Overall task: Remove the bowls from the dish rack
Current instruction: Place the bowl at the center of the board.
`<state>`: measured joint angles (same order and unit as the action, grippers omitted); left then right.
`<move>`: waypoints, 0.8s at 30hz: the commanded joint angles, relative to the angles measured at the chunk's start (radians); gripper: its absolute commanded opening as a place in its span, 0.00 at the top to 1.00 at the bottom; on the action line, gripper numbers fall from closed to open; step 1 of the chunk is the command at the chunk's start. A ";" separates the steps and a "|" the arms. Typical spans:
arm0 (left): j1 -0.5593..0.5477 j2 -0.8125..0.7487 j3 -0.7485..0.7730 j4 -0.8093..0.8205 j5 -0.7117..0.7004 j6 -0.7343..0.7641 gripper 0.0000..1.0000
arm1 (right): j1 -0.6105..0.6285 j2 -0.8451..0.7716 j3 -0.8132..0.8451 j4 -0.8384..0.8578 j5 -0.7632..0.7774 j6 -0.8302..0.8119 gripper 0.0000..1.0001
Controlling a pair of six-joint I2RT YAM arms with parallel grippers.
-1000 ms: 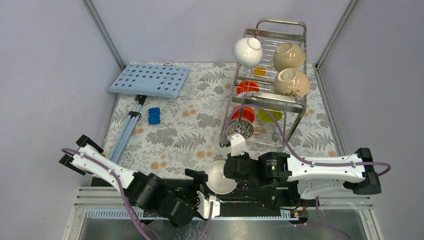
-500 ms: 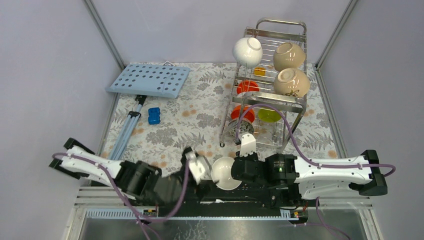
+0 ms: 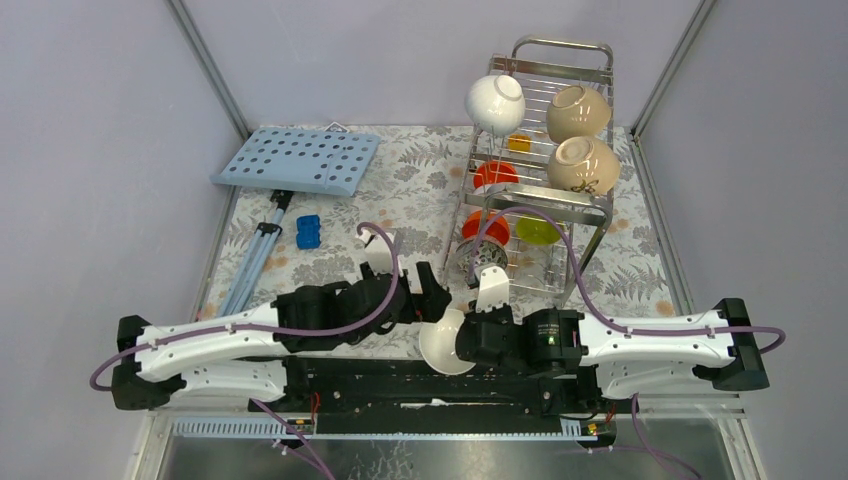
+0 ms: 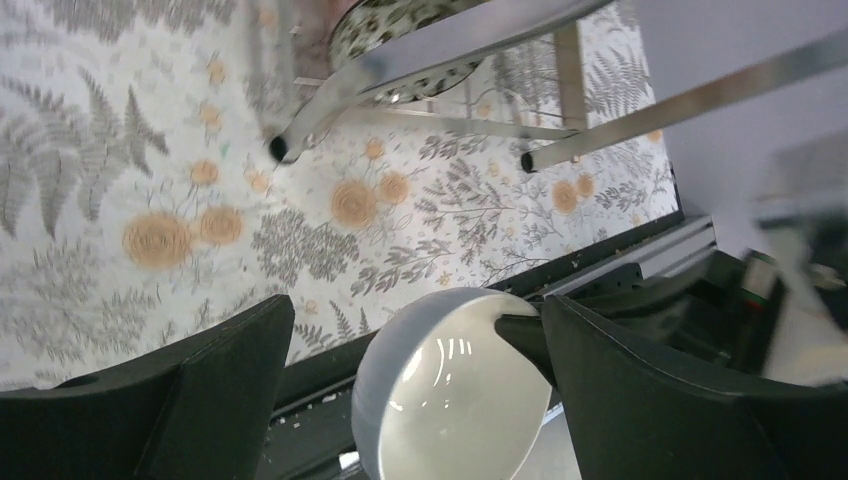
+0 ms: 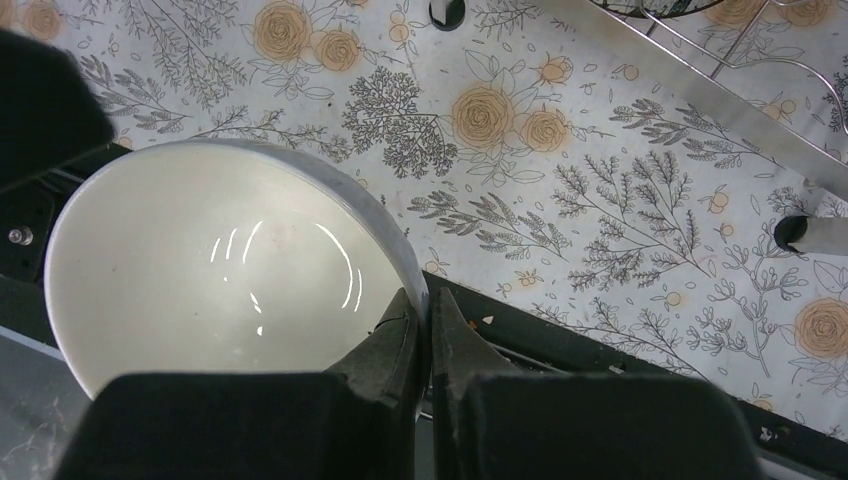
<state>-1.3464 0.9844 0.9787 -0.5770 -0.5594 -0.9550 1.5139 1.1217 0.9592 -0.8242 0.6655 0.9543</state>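
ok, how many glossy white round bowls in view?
2. One glossy white round bowl sits top-left on the shiny steel wire dish rack; a second white bowl is pinched by its rim in the right gripper. Others may be hidden.

Right tool (image 3: 464,336) pinches white bowl (image 3: 438,343) beside left tool (image 3: 430,298)

In the left wrist view the black-and-white speckled round bowl (image 4: 385,22) is cut by the top edge and crossed by a blurred bar of the shiny steel wire dish rack (image 4: 480,35). In the right wrist view the glossy white round bowl (image 5: 230,270) has its lower part hidden behind the right gripper (image 5: 425,310). From above, the lime-green bowl (image 3: 538,231) sits half hidden under the upper tier.
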 commanded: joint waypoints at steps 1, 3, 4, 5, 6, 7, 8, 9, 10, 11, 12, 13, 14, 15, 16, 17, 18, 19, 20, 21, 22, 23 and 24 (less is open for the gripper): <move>0.052 -0.051 -0.068 -0.046 0.080 -0.269 0.01 | 0.004 0.009 0.013 0.060 0.090 0.066 1.00; 0.053 -0.089 -0.112 -0.053 0.083 -0.322 0.01 | 0.002 0.019 0.012 0.066 0.088 0.076 1.00; 0.053 -0.107 -0.131 -0.058 0.087 -0.341 0.01 | 0.001 0.024 0.010 0.071 0.088 0.083 1.00; 0.053 -0.122 -0.146 -0.066 0.089 -0.366 0.01 | -0.001 0.028 0.006 0.075 0.089 0.089 1.00; 0.053 -0.134 -0.159 -0.076 0.093 -0.381 0.01 | -0.002 0.034 0.004 0.080 0.090 0.096 1.00; 0.053 -0.144 -0.168 -0.085 0.096 -0.390 0.01 | -0.003 0.038 0.001 0.085 0.090 0.102 1.00; 0.053 -0.150 -0.175 -0.093 0.101 -0.394 0.01 | -0.006 0.044 -0.001 0.089 0.090 0.111 1.00; 0.053 -0.152 -0.174 -0.100 0.105 -0.394 0.01 | -0.008 0.049 -0.004 0.094 0.091 0.117 1.00; 0.053 -0.150 -0.172 -0.108 0.107 -0.389 0.01 | -0.012 0.055 -0.005 0.100 0.088 0.120 1.00; 0.052 -0.144 -0.169 -0.115 0.112 -0.377 0.01 | -0.016 0.061 -0.004 0.103 0.086 0.125 1.00; 0.053 -0.135 -0.168 -0.115 0.118 -0.363 0.01 | -0.018 0.064 -0.001 0.105 0.085 0.130 1.00; 0.051 -0.120 -0.169 -0.109 0.128 -0.350 0.01 | -0.019 0.069 0.001 0.107 0.085 0.134 1.00; 0.052 -0.109 -0.169 -0.093 0.142 -0.333 0.01 | -0.020 0.073 0.002 0.111 0.084 0.138 1.00; 0.052 -0.096 -0.169 -0.066 0.157 -0.309 0.01 | -0.021 0.077 0.003 0.116 0.083 0.143 1.00; 0.052 -0.085 -0.168 -0.045 0.175 -0.285 0.02 | -0.021 0.079 0.003 0.121 0.081 0.146 1.00; 0.050 -0.073 -0.163 -0.030 0.186 -0.264 0.04 | -0.022 0.083 0.003 0.123 0.079 0.152 1.00; 0.049 -0.063 -0.157 -0.026 0.189 -0.251 0.04 | -0.025 0.088 0.005 0.125 0.074 0.156 1.00; 0.049 -0.053 -0.151 -0.026 0.186 -0.238 0.06 | -0.027 0.093 0.005 0.125 0.070 0.160 1.00; 0.049 -0.045 -0.145 -0.027 0.183 -0.228 0.07 | -0.027 0.096 0.007 0.123 0.067 0.165 1.00; 0.049 -0.041 -0.142 -0.028 0.182 -0.221 0.08 | -0.027 0.101 0.010 0.119 0.066 0.169 1.00; 0.048 -0.038 -0.139 -0.030 0.180 -0.214 0.10 | -0.027 0.104 0.014 0.114 0.067 0.173 1.00; 0.049 -0.034 -0.137 -0.035 0.178 -0.209 0.12 | -0.029 0.108 0.019 0.107 0.070 0.178 1.00; 0.049 -0.029 -0.133 -0.046 0.172 -0.206 0.14 | -0.029 0.113 0.023 0.098 0.073 0.183 1.00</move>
<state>-1.2968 0.9470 0.8070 -0.6518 -0.3927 -1.2041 1.4937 1.2266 0.9489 -0.7483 0.6884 1.0714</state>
